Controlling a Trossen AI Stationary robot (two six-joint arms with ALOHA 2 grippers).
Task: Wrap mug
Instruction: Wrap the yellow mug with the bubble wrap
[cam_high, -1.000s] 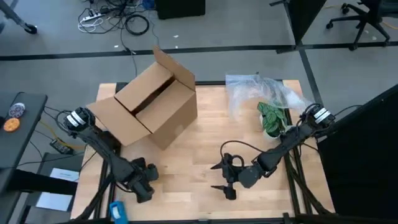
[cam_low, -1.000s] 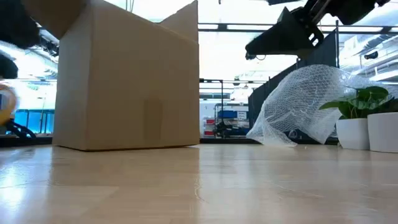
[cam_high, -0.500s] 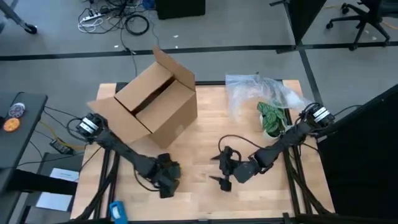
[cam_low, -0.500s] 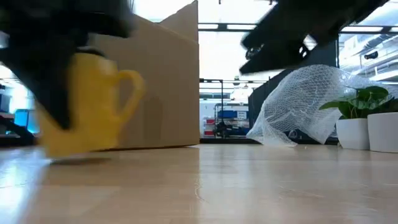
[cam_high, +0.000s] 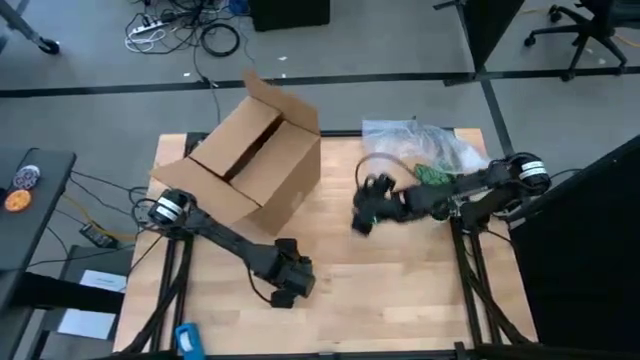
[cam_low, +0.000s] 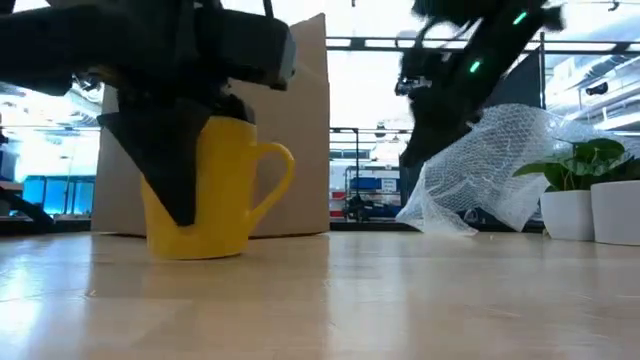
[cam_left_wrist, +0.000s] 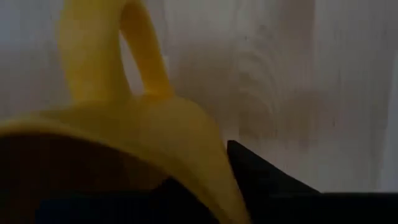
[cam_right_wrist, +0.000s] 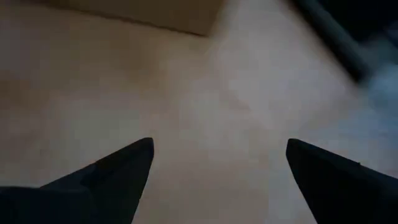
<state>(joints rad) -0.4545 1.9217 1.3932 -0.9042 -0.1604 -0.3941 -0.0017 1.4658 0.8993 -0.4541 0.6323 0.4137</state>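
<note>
Mug (cam_low: 205, 190): yellow, glossy, one loop handle; seen upright on the wooden table (cam_high: 400, 290) in the low view, base on the tabletop, handle turned away from the dark fingers that cover its other side. Left gripper (cam_high: 290, 280): placed at the near middle of the table, in front of the cardboard box; fingers clamped on the mug's rim, one finger shown inside the cup and the yellow wall between the two in the left wrist view. In the high view the mug itself is hidden under this gripper. Right gripper (cam_high: 368, 205): held above the table near its centre, between the box and the plastic sheet, apart from both; fingers (cam_right_wrist: 106, 177) spread wide with bare tabletop between them, nothing held. Cardboard box (cam_high: 255, 170): open, flaps raised, standing at the far left part of the table. Bubble-wrap sheet (cam_low: 490, 170): clear, crumpled in a heap at the far right. Potted plant (cam_low: 572, 195): green leaves, white pot, beside the sheet at the right edge.
</note>
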